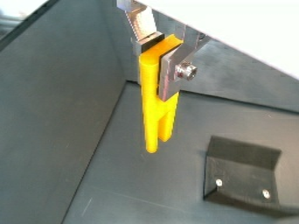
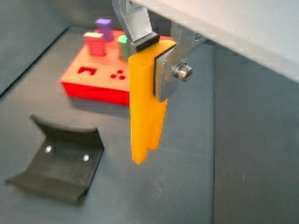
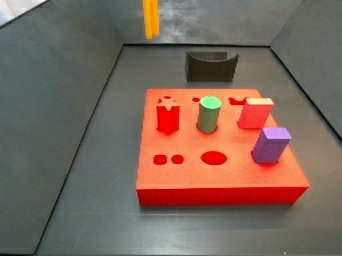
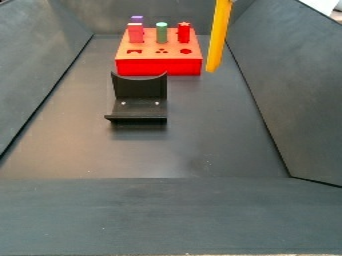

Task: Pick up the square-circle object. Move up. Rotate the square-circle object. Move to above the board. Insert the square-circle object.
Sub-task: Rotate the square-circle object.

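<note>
I held the square-circle object (image 2: pixel 149 105) by its upper end, my two silver fingers (image 2: pixel 177 70) clamped on either side of it so that it hung upright with its long orange-yellow body pointing down, clear of the floor. In a wrist view its two parallel legs (image 1: pixel 156 122) showed as a pair with a narrow slot between them, ending well above the dark floor. My gripper (image 1: pixel 160 54) sat high in the air; in both side views only the lower stretch of the piece entered the picture from the top edge (image 3: pixel 151 18) (image 4: pixel 219 35), and my fingers were out of sight there. The board (image 3: pixel 221 170), a thick red block, lay on the floor apart from the piece and not beneath it. On it stood a red peg (image 3: pixel 167 115), a green cylinder peg (image 3: pixel 209 113), a squarish red peg (image 3: pixel 257 112) and a purple block peg (image 3: pixel 271 145), with small round holes (image 3: pixel 168 158) and a larger oval hole (image 3: pixel 213 156) open on its top face. The fixture (image 4: pixel 136 97), a dark bracket with a top dipping between two raised ends, stood on the floor just beside the board, between it and the far wall in a side view (image 3: pixel 211 66). Nothing lay directly under the hanging piece. The floor (image 4: pixel 160 150) was dark grey and matte, shut in by sloping dark walls (image 3: pixel 54 60) on each side.
</note>
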Motion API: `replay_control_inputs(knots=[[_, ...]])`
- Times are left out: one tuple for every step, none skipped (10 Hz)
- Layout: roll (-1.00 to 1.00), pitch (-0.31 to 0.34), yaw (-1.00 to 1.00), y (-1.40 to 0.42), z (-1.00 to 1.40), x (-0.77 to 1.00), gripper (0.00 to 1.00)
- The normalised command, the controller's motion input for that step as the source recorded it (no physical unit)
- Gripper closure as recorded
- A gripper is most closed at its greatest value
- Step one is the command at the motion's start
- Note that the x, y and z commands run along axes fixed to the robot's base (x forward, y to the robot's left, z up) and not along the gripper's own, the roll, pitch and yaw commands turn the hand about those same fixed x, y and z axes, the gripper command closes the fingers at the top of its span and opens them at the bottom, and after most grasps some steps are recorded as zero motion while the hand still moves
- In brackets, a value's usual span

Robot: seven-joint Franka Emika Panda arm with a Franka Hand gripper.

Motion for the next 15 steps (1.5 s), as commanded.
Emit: replay_control_inputs(knots=[[0.1, 0.05, 0.26, 0.0, 0.0, 0.0, 1.0], [0.06, 0.032, 1.0, -0.09, 0.0, 0.05, 1.0], [0.05, 0.032, 1.0, -0.08, 0.0, 0.05, 1.0], [0.06, 0.042, 0.96, -0.05, 0.0, 0.04, 1.0], [0.06, 0.042, 0.71, -0.03, 0.0, 0.04, 1.0], [0.06, 0.043, 0.55, -0.02, 0.0, 0.04, 1.0], [0.06, 0.043, 0.31, -0.01, 0.0, 0.03, 1.0], [0.05, 0.043, 0.73, 0.0, 0.0, 0.0, 1.0], [0.05, 0.043, 0.61, 0.0, 0.0, 0.0, 1.0], [0.05, 0.043, 0.49, 0.0, 0.0, 0.0, 1.0], [0.05, 0.042, 0.28, 0.0, 0.0, 0.0, 1.0], [-0.14, 0.041, 0.13, 0.0, -1.0, 0.0, 1.0], [-0.14, 0.024, 0.07, 0.0, -1.0, 0.01, 1.0], [-0.14, -0.007, 0.05, 0.0, -1.0, 0.02, 1.0], [-0.13, -0.025, 0.03, 0.0, -1.0, 0.02, 1.0]])
